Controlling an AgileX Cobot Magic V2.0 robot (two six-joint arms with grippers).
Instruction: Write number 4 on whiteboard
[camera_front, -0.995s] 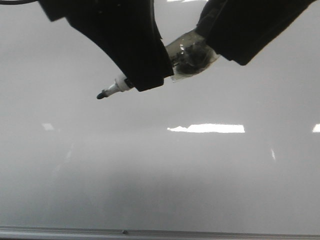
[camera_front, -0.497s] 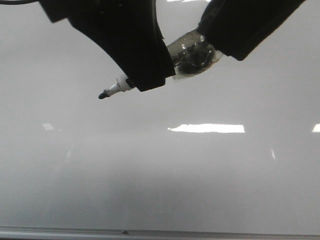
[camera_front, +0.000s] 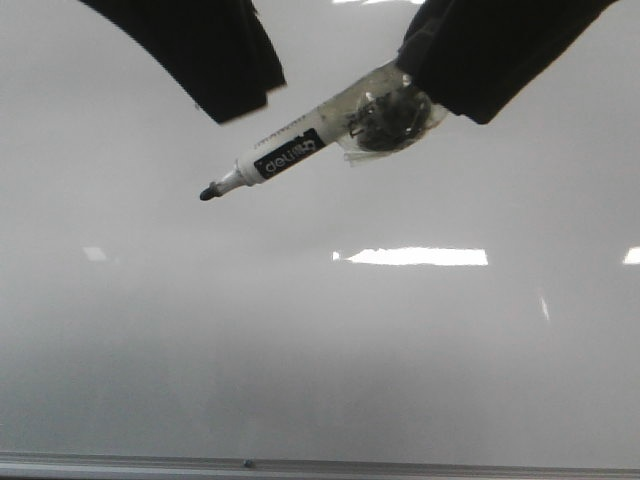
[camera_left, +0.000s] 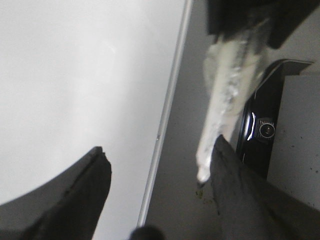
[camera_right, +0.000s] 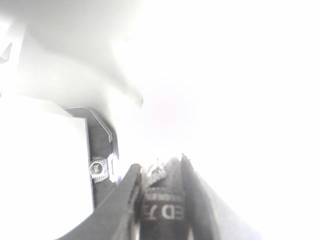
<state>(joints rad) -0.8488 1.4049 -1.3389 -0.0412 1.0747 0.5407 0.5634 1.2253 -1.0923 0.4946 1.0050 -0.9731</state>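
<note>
Right wrist view was mostly blown out white, so not much to read there. The right gripper (camera_front: 415, 95) was clamped on a tape-wrapped white marker (camera_front: 290, 152) with a black "deli" label at upper centre. Left gripper (camera_left: 157, 187) gaped empty. Glossy grey-white whiteboard (camera_front: 320, 350) filled the frame, no 4 visible.

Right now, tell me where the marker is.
In the front view the marker is held up above the whiteboard, upper centre, its wrapped rear end in the right tool, tip pointing lower left, just below the open left tool.
</note>
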